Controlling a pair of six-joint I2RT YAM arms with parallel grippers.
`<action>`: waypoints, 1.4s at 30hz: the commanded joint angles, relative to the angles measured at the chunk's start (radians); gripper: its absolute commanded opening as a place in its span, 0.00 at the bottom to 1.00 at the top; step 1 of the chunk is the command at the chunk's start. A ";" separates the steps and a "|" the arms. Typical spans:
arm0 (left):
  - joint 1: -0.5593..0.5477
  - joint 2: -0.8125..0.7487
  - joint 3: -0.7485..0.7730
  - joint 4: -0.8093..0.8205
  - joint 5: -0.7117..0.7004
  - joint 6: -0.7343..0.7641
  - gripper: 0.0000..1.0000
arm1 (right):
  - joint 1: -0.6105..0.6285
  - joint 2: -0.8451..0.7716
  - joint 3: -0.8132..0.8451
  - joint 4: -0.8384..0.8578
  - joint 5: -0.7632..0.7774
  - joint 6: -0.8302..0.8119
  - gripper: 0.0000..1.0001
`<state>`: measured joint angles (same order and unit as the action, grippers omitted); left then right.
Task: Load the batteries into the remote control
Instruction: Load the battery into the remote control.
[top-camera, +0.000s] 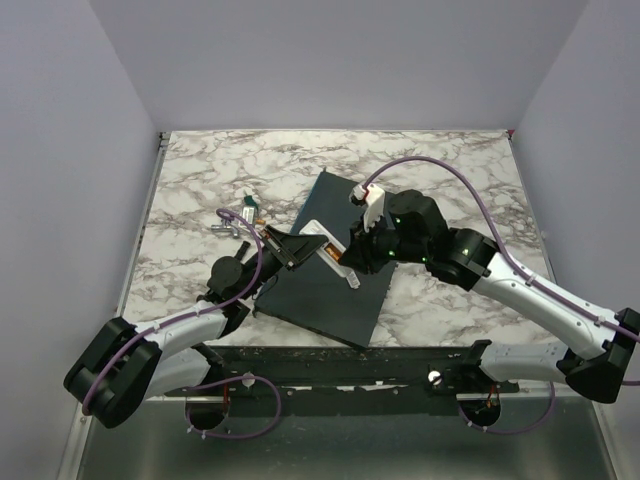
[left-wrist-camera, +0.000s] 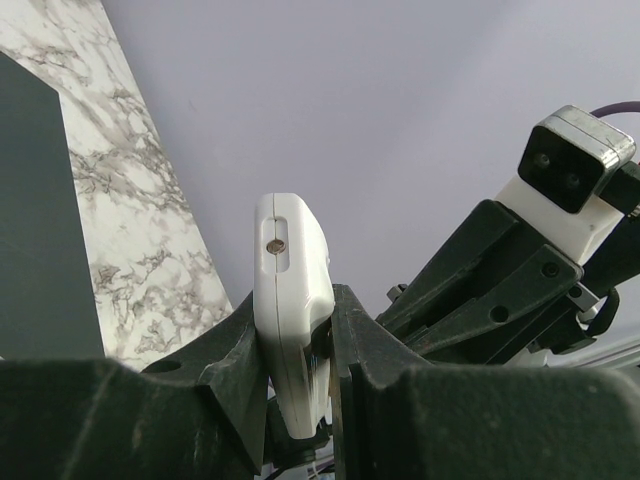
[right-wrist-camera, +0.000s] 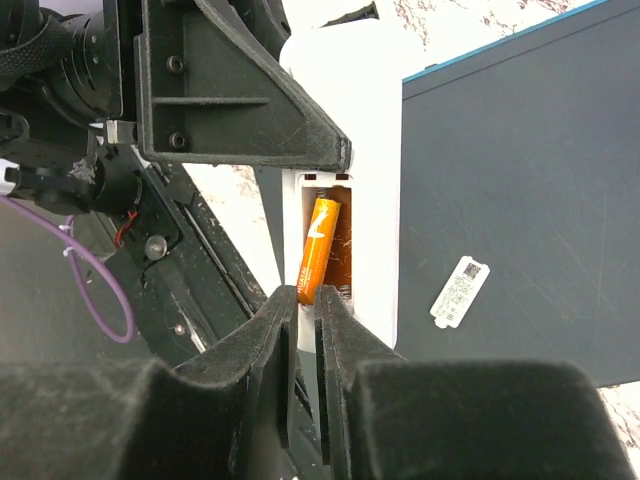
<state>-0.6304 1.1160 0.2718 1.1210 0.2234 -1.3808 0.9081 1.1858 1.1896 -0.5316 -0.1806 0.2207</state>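
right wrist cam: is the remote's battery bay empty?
No: an orange battery lies slanted in the remote control bay, near end in the right gripper.

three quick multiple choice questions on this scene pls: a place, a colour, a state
1. Where is the remote? A) lying loose B) clamped in the left gripper C) out of sight
2. What colour is the battery? A) orange B) green C) blue
3. How is the right gripper? A) wide open B) out of view C) closed on the battery's end
Answers: B, its fingers squeeze the white body; A, orange shows in the open bay; C, it pinches the battery's lower end.
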 joint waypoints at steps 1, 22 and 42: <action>-0.003 0.000 -0.002 0.072 0.025 -0.009 0.00 | -0.001 0.016 -0.010 0.026 0.001 0.004 0.20; -0.002 -0.012 0.006 0.069 0.034 -0.002 0.00 | -0.001 0.057 0.001 0.031 0.007 0.003 0.20; -0.003 -0.052 0.044 0.042 0.094 0.082 0.00 | -0.001 0.109 0.043 -0.030 0.027 -0.023 0.20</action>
<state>-0.6239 1.1084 0.2707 1.0973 0.2516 -1.3052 0.9077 1.2686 1.2053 -0.5255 -0.1768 0.2157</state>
